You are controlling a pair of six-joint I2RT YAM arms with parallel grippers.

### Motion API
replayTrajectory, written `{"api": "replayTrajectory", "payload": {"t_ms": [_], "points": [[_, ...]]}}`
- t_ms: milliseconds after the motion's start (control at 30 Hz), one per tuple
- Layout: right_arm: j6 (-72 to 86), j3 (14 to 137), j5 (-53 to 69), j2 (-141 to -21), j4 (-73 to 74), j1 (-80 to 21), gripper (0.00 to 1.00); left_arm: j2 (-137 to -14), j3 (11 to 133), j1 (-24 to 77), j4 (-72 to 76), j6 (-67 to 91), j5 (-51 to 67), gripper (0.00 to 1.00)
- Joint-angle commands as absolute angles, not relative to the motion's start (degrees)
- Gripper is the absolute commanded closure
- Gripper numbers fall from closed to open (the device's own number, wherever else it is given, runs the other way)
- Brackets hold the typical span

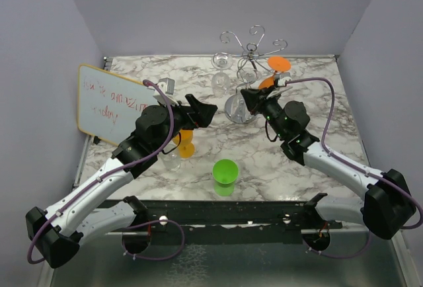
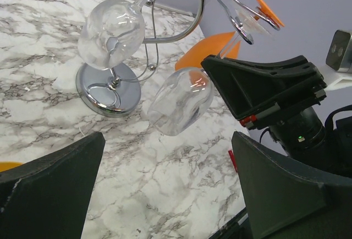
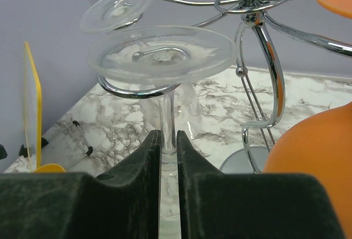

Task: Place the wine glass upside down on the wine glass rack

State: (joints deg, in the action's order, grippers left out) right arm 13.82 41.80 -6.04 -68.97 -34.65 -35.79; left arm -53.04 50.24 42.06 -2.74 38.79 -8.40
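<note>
My top camera looks down from high behind the near edge, across the table (image 1: 258,168) to the back wall (image 1: 198,9), far enough to take in everything. The left wrist camera faces the rack (image 2: 108,91) from mid-range. The right wrist camera sits very close to a glass (image 3: 165,57), seemingly about level. All three share the rack.

Table (image 1: 277,161): white marble pattern with grey veins.
Wine glass rack (image 1: 250,52): shiny silver chrome, with a mirrored round base.
Wine glass (image 3: 165,52): clear and colourless.
Hanging glass (image 1: 279,64): bright orange.
Cup (image 1: 225,173): bright green.
Whiteboard (image 1: 112,105): white, with a yellow frame and red handwriting.
Left arm (image 1: 99,184) and right arm (image 1: 344,164): white shells with black joints; cables (image 1: 329,112) are purple.
Walls (image 1: 198,9): plain pale lilac-grey.
</note>
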Motion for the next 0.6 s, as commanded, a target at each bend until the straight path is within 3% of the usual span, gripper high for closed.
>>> {"api": "replayTrajectory", "payload": {"t_ms": [0, 300, 567], "points": [[12.8, 41.6, -5.1, -70.5, -36.7, -35.9, 0.79, -52.4, 51.4, 41.8, -3.0, 38.8, -7.9, 0.01], [13.5, 41.5, -5.4, -70.0, -36.1, -35.9, 0.43, -53.0, 54.1, 41.4, -6.2, 34.5, -8.6, 0.01], [12.8, 37.3, -0.4, -62.8, -33.1, -35.9, 0.31, -55.6, 58.3, 41.0, -10.6, 30.0, -4.0, 0.01]]}}
